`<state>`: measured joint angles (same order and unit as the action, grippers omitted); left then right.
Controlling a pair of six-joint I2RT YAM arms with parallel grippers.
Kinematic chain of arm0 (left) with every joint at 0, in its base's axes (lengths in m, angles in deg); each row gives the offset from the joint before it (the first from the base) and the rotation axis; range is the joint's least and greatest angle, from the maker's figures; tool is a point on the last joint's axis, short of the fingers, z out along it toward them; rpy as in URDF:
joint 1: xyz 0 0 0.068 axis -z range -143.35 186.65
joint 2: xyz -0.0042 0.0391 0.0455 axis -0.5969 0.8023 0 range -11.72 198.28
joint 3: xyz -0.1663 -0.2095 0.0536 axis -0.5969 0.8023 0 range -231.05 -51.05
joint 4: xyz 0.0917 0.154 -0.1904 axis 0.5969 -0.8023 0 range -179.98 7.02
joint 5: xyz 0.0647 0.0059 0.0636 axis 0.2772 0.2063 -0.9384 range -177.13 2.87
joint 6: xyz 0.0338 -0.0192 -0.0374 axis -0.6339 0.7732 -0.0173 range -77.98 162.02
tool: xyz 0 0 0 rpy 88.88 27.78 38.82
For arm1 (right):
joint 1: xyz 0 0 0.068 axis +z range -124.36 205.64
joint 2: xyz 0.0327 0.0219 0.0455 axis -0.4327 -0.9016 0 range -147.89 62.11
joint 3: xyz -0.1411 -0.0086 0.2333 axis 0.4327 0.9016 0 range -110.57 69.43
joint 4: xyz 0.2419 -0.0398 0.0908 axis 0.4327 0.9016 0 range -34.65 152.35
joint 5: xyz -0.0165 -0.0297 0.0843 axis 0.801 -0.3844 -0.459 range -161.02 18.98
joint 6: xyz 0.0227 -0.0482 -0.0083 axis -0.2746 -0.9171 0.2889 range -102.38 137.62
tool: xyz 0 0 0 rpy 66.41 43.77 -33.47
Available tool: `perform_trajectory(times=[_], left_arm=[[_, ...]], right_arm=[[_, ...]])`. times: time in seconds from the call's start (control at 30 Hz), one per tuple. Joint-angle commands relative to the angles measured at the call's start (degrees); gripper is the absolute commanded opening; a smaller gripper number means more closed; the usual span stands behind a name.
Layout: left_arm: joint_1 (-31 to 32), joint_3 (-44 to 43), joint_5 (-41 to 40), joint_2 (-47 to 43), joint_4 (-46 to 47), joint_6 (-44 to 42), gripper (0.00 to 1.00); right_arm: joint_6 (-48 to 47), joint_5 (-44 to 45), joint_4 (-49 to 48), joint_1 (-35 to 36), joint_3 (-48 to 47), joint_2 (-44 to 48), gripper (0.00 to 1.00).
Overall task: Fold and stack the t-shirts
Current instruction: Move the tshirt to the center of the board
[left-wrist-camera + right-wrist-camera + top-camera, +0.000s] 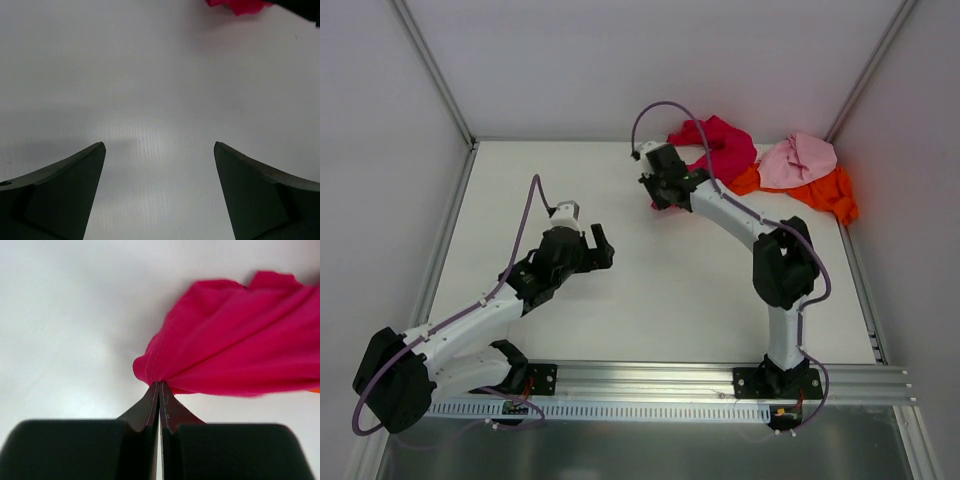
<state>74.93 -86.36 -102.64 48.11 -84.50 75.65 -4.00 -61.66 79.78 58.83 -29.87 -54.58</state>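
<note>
Cloth is caught in the right pincer (pixel 159 384) — clamped shut on an edge of the crimson shirt (pixel 240 340), whose bulk trails away toward the far right corner, beside the pink shirt (pixel 800 160) and orange shirt (pixel 832 195). The left pincer (pixel 160 145) gapes wide and empty over the white desk (pixel 650 300), well apart from the shirts — pale walls close round.

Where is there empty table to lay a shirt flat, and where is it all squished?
Free: the middle of the white table, between the left gripper and right gripper, plus the far-left side. Crowded: the far-right corner, where the crimson shirt, pink shirt and orange shirt are heaped.
</note>
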Motion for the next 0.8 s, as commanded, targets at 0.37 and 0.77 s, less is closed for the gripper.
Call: perform_trajectory(times=[0.37, 0.77], left_arm=[[0.48, -0.29, -4.44, -3.94, 0.73, 0.21, 0.93], [0.48, -0.29, -3.83, -1.04, 1.34, 0.74, 0.94]], right_arm=[[6.69, 14.71, -0.87, 23.41, 9.66, 7.17, 0.13], [3.87, 16.03, -7.64, 13.85, 9.58, 11.21, 0.92]])
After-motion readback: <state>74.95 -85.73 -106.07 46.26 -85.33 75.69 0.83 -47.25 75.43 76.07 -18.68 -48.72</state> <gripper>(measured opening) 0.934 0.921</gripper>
